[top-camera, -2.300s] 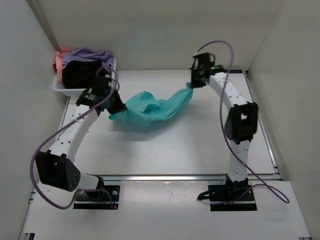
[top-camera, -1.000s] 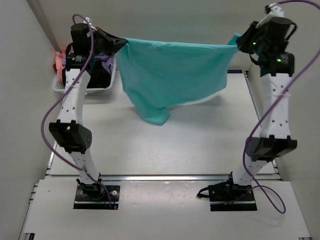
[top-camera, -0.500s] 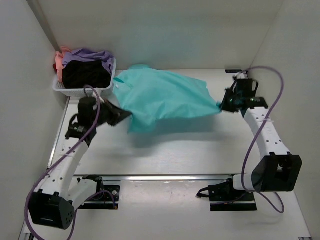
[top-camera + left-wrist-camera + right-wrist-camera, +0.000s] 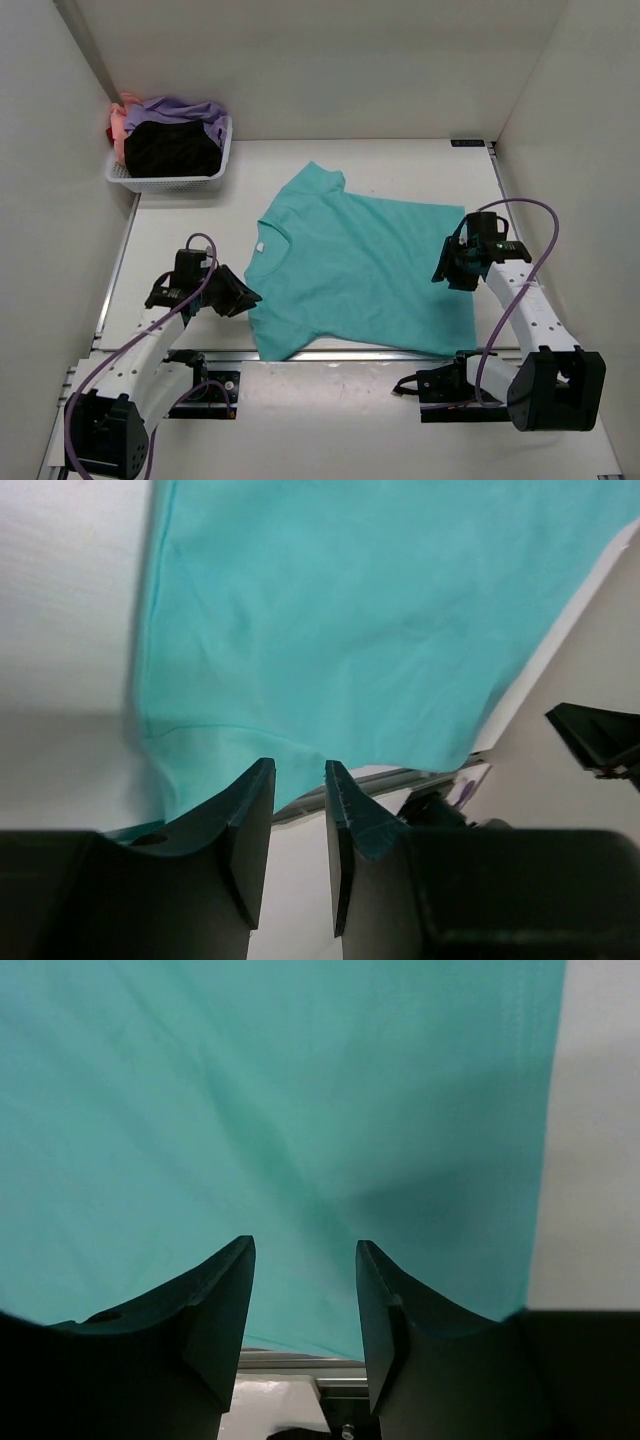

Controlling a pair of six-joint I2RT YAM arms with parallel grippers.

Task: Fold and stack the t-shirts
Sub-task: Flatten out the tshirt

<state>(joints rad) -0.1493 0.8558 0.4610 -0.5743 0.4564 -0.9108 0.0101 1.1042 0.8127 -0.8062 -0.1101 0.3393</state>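
The teal t-shirt (image 4: 350,265) lies spread flat on the table, neck to the left and hem to the right, with its near edge at the front rail. My left gripper (image 4: 245,298) is low at the shirt's near left sleeve. In the left wrist view its jaws (image 4: 300,770) stand slightly apart with the cloth edge (image 4: 330,630) just past the tips and nothing between them. My right gripper (image 4: 447,270) is at the shirt's right hem. In the right wrist view it (image 4: 305,1245) is open over the teal cloth (image 4: 300,1090).
A white mesh basket (image 4: 128,178) stands at the back left corner, holding black (image 4: 170,150), lavender (image 4: 185,108) and pink (image 4: 120,125) shirts. White walls close in on the left, back and right. The metal front rail (image 4: 340,354) runs along the near edge.
The teal shirt was held stretched in the air between both grippers. It now lies flat on the table, and both grippers have come down toward the near edge and let go.
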